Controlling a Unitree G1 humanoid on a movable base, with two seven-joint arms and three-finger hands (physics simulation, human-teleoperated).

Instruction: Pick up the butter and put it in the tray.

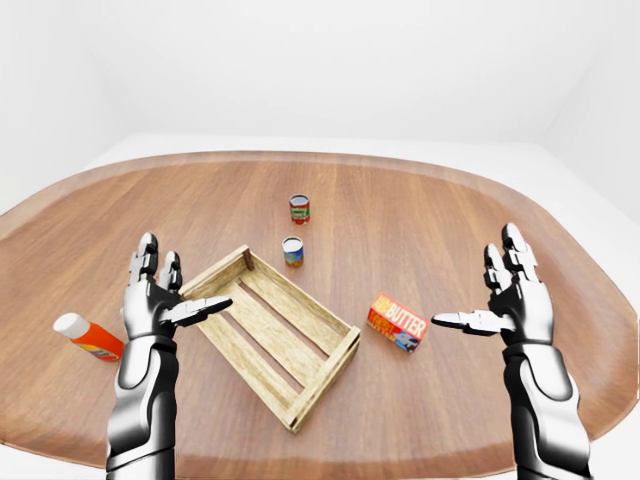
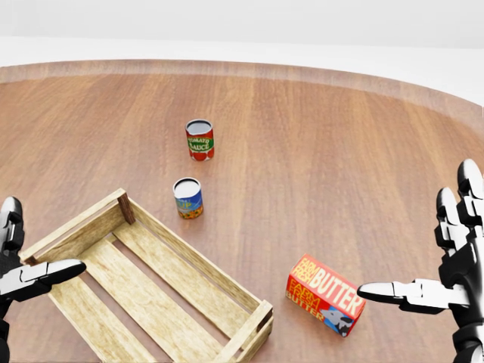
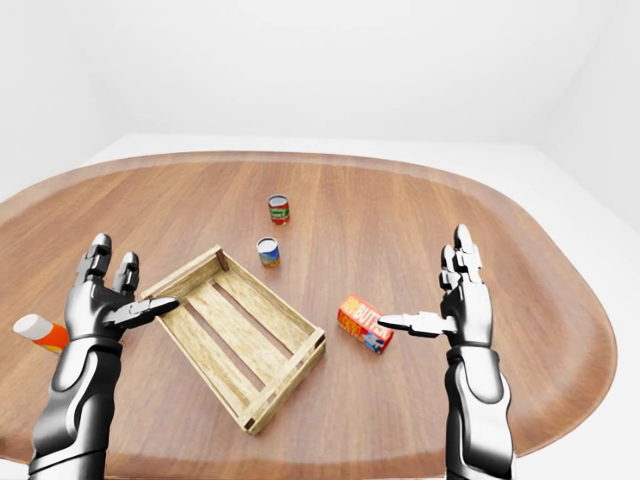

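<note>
At lower right of the head view the butter (image 2: 325,295) lies on the table (image 2: 318,151) just right of the tray (image 2: 83,227), both hands (image 1: 160,300) (image 1: 515,300) spread and empty; risk: right thumb nudges the box away before fingers close.

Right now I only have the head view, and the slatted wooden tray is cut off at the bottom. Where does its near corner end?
Observer: The slatted wooden tray is whole; its near corner stops short of the edge of the brown oval table.
Operator: Anything left of my frame?
Observer: An orange bottle with a white cap lies on its side, left of the left hand in the left-eye view.
Operator: Right hand?
Observer: The right hand is open with its fingers upright, right of the red butter box.
</note>
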